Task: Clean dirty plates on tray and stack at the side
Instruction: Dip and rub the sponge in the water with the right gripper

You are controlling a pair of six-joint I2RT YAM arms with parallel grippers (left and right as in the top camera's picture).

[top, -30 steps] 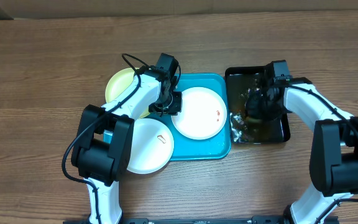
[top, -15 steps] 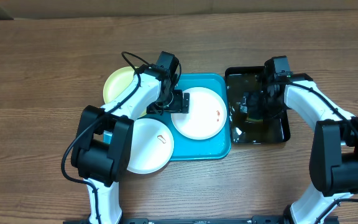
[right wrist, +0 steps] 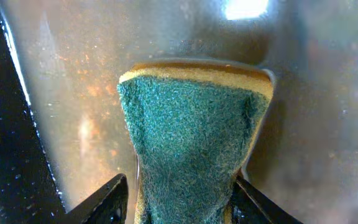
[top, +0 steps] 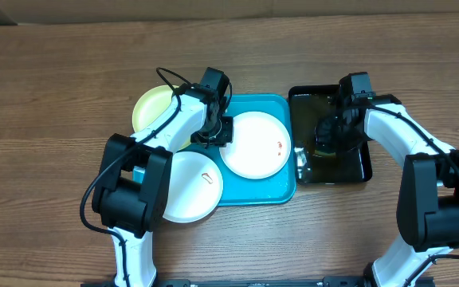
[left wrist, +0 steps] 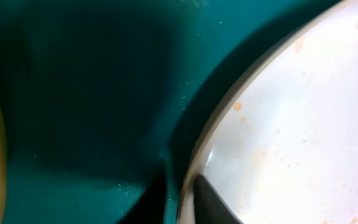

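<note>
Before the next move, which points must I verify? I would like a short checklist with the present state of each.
1. Left claw grips rim of smeared plate: ok.
2. Right claw holds sponge: ok.
3. Sponge down in black tray: ok.
4. Smeared plate lies on blue tray: ok.
5. Smeared plate clean: not ok, red marks show.
6. Side stack made: not ok, yellow plate and second white plate lie unstacked.

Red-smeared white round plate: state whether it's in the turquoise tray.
In: the red-smeared white round plate lies inside the turquoise rectangular plastic tray.
</note>
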